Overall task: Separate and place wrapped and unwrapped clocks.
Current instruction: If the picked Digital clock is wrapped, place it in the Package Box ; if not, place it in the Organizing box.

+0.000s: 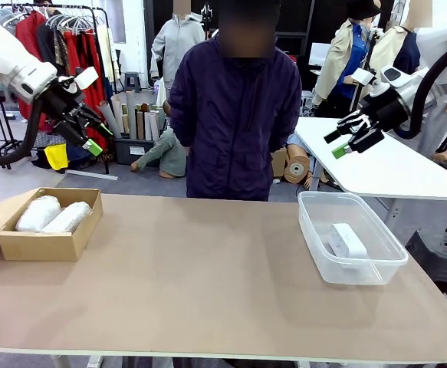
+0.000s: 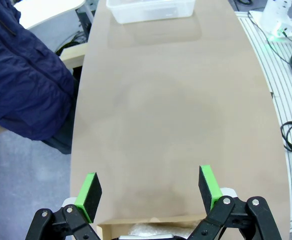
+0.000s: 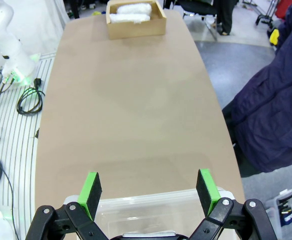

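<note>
Left hand: the left hand [image 1: 93, 136] hangs raised over the counter's left end, fingers apart and holding nothing; in its wrist view the hand [image 2: 148, 194] shows both green pads [image 2: 90, 194] spread wide.
Below the left hand: the cardboard box [image 1: 45, 244] sits under it, its flap open toward the counter's left edge; in the wrist view a strip of the box [image 2: 151, 226] shows between the fingers at the bottom edge.
Bundles: two bubble-wrap bundles [image 1: 53, 215] lie side by side inside the box, touching each other; from the right wrist they show as bundles [image 3: 130, 13] in the box [image 3: 135, 27] at the far end of the counter.
Right hand: the right hand [image 1: 340, 144] hangs raised over the counter's right end, fingers apart and empty; in its wrist view the hand [image 3: 148, 192] has its pads [image 3: 207, 189] wide apart.
Below the right hand: a clear plastic bin [image 1: 361, 267] stands under and slightly nearer than it; its rim [image 3: 151, 200] lies between the fingers in the wrist view.
Clock: the bare white clock [image 1: 348, 240] lies flat on the bin's floor.
Between the hands: bare brown counter [image 1: 200, 276].
Beyond: a person [image 1: 235, 115] in a dark blue jacket stands at the far edge, midway between the hands, arms down; the jacket [image 2: 20, 85] shows at the side of the left wrist view.
In the way: nothing lies between either hand and the container below it.
</note>
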You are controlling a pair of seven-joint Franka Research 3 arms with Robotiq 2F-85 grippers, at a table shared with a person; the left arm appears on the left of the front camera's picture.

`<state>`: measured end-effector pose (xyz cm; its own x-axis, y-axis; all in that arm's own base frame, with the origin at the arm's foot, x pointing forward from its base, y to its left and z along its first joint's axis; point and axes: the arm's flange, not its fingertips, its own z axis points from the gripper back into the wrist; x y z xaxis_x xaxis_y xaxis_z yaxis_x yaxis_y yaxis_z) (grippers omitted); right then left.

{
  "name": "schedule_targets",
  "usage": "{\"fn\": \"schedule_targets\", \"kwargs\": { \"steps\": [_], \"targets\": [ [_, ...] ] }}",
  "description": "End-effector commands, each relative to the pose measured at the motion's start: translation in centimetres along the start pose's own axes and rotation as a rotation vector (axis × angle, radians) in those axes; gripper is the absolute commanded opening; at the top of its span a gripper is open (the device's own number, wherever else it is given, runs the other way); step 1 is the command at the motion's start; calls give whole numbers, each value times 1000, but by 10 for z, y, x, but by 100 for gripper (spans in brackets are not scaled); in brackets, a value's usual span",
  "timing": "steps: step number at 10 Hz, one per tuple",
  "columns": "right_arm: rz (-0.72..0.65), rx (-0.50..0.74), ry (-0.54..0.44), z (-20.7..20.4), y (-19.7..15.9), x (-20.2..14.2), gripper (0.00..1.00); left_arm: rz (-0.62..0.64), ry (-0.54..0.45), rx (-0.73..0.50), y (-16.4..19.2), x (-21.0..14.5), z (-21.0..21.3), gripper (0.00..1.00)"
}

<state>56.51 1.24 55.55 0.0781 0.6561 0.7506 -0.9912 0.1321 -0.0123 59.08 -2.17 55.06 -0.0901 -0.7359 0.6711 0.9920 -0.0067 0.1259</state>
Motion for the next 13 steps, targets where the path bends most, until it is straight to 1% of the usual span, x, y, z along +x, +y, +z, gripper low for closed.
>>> {"fn": "schedule_targets", "kwargs": {
  "steps": [1,13],
  "targets": [
    [5,1,0,0,1,1,100,-13,2,0,0,0,1,100],
    [5,1,0,0,1,1,100,-13,2,0,0,0,1,100]
  ]
}}
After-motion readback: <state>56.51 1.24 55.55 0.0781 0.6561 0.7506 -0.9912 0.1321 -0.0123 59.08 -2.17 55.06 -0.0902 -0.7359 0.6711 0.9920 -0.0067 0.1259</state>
